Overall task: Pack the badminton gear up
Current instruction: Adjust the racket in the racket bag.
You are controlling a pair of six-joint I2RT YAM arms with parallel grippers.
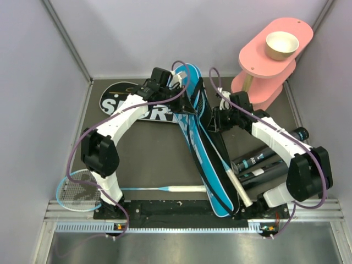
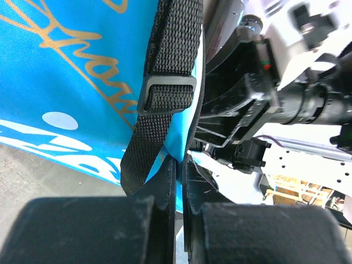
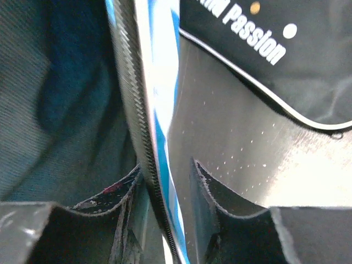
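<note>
The blue racket bag (image 1: 204, 159) lies slanted across the table's middle, and a white racket handle (image 1: 237, 187) sticks out of its near end. My left gripper (image 1: 179, 82) (image 2: 181, 165) is shut on the bag's blue fabric edge at the far end, beside a black webbing strap (image 2: 165, 93). My right gripper (image 1: 213, 123) (image 3: 165, 168) stands open astride the bag's zip edge (image 3: 140, 137), with a gap on its right side. A blue racket (image 1: 77, 190) lies at the near left. The black bag lettered SPORT (image 1: 129, 102) (image 3: 286, 55) lies at the back left. Two black tubes (image 1: 257, 168) lie at the right.
A pink tiered stand (image 1: 264, 74) with a tan bowl (image 1: 282, 45) on top stands at the back right corner. Grey walls close in the left, back and right sides. A metal rail (image 1: 181, 220) with both arm bases runs along the near edge.
</note>
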